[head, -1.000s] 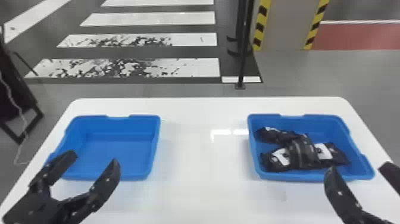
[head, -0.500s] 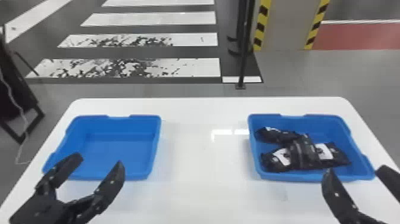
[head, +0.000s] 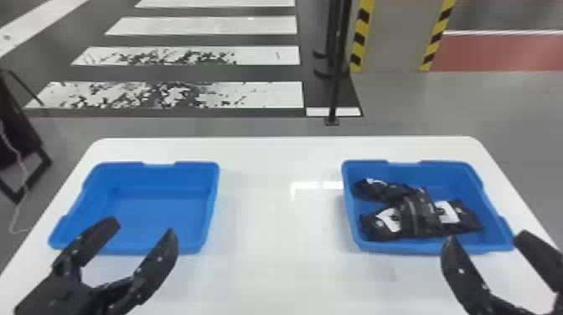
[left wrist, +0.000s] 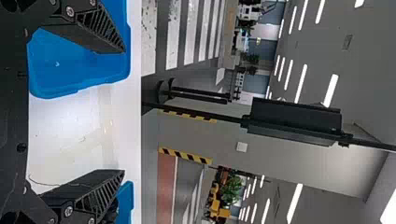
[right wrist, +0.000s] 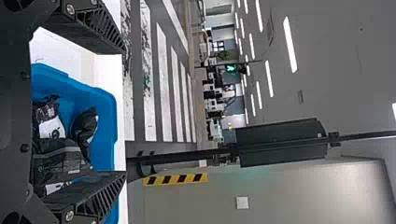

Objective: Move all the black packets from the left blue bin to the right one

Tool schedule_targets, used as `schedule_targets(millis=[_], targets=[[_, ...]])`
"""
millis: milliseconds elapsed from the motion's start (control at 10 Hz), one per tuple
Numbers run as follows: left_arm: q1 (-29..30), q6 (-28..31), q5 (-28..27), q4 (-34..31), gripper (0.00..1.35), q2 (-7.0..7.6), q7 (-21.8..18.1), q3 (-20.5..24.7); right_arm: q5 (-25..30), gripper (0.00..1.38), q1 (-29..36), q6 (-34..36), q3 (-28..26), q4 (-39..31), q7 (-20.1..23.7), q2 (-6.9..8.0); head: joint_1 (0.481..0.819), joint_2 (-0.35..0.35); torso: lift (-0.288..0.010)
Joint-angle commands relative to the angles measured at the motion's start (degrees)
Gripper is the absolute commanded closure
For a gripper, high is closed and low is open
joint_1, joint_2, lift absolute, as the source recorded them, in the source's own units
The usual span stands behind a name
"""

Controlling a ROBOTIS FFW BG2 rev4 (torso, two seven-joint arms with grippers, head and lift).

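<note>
Where two bins [head: 423, 247] stand, one holds black packets [head: 420, 214].

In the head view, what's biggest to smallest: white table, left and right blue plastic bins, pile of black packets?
White table
Left blue bin and right blue bin, too alike to rank
Pile of black packets

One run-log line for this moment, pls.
left bin: empty | right bin: black packets | left gripper: open, empty | right gripper: open, empty | transfer: looks complete
</note>
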Motion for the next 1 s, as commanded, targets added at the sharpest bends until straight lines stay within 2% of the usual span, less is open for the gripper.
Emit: schedule_targets(millis=[0,900], targets=[[-0.02,0.17,0.04,-0.01,0.14,-0.03,0.08,-0.07,-0.10,0.11,0.00,-0.01,0.06,0.07,0.00,0.14,0.695,0.022,-0.140],[-0.02,1.15,0.26,-0.01,0.14,0.15,0.08,-0.41,-0.90,0.11,-0.43,-0.01,0.28,0.77,0.00,0.14,0.695,0.017,-0.140]])
